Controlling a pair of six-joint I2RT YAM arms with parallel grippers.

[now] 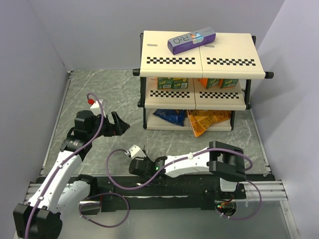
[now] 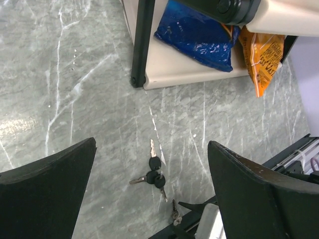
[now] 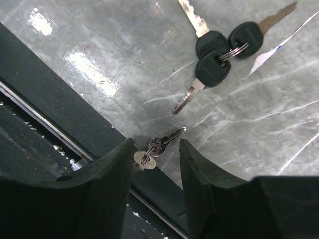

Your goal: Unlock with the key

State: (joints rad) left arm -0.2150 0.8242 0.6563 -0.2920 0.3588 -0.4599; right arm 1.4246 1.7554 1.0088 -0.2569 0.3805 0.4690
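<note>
Grey marbled tabletop (image 2: 75, 74) carries the key bunch (image 3: 219, 52), three black-headed keys on one ring, lying flat between the shelf rack (image 2: 142, 45) and the near rail. Their blades fan out: one toward the rack, one toward the right gripper (image 3: 156, 145), one sideways. That gripper's jaws stand partly apart, with a smaller silver key pair (image 3: 158, 146) between them. Farther left, the left gripper (image 1: 118, 123) gapes wide.

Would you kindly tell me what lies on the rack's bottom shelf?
A blue snack bag and an orange snack bag lie there; the middle shelf covers whatever sits further back.
</note>
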